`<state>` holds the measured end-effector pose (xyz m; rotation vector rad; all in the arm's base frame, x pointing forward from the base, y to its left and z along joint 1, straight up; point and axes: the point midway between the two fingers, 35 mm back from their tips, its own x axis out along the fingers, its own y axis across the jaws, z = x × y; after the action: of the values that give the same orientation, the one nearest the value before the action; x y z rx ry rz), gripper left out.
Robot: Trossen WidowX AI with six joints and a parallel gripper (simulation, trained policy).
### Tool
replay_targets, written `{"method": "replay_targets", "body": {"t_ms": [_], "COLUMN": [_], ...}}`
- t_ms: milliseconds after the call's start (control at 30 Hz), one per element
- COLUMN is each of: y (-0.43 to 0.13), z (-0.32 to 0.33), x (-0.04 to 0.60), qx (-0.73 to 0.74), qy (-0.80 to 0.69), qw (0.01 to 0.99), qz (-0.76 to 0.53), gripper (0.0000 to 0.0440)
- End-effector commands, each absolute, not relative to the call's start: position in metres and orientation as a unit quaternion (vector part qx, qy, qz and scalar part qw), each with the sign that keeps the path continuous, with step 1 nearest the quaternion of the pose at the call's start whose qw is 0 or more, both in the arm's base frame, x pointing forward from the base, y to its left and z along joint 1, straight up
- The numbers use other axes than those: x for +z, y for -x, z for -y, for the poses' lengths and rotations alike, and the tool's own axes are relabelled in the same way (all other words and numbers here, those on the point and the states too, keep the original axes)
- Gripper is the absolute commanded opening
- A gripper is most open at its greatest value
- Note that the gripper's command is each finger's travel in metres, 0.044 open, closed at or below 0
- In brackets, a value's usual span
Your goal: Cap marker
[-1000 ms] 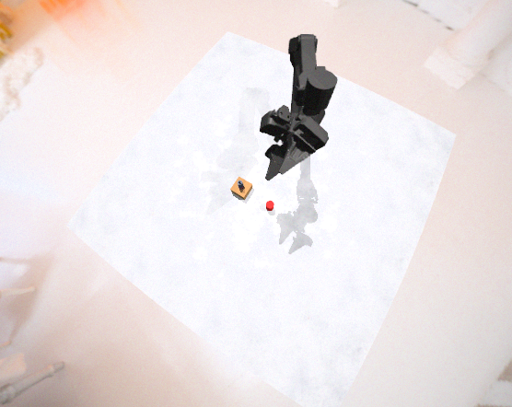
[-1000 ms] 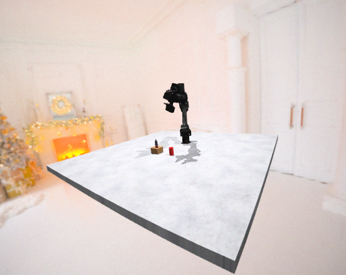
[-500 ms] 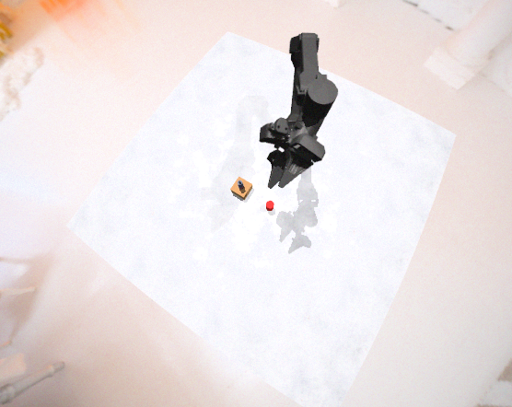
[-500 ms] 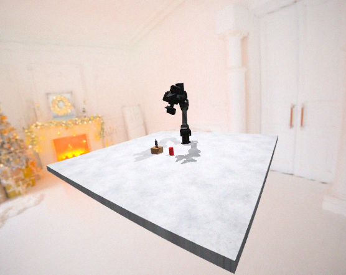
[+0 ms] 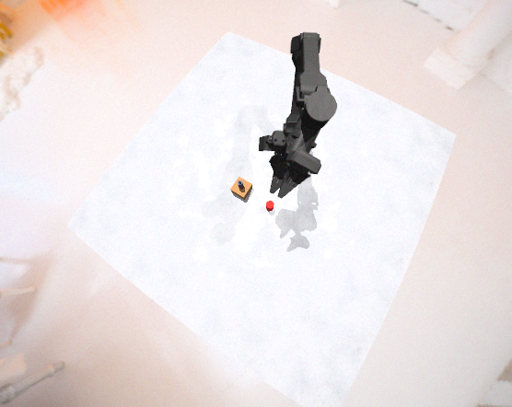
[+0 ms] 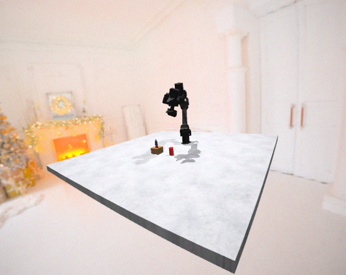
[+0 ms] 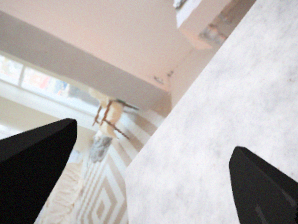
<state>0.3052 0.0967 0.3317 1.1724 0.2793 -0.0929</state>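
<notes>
The marker (image 5: 240,184) (image 6: 156,143) stands upright in the orange-brown holder block (image 5: 238,191) (image 6: 157,150), its dark tip bare. The red cap (image 5: 270,205) (image 6: 171,151) stands upright on the table, a short way from the block and touching nothing else. My gripper (image 5: 276,194) (image 7: 155,142) is open and empty, high above the table; in the exterior view it hangs well above the cap and the block. The wrist view shows neither marker, block nor cap.
The white table (image 5: 308,295) (image 6: 177,193) (image 7: 240,100) carries the arm's base behind the block and cap. The table's edge crosses the wrist view diagonally, with the room beyond it. Shadows of the arm fall around the block and beside the cap.
</notes>
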Motion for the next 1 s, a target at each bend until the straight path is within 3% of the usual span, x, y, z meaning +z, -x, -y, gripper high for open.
{"method": "replay_targets", "body": {"t_ms": [0,967], "y": [-0.308,-0.316], "z": [-0.099,-0.106], "x": [0.324,0.274], "qx": [-0.054,-0.145], "qy": [-0.551,-0.541], "qw": [0.819,0.779], "qz": [-0.151,-0.282], "gripper": [0.0335,0.0336]}}
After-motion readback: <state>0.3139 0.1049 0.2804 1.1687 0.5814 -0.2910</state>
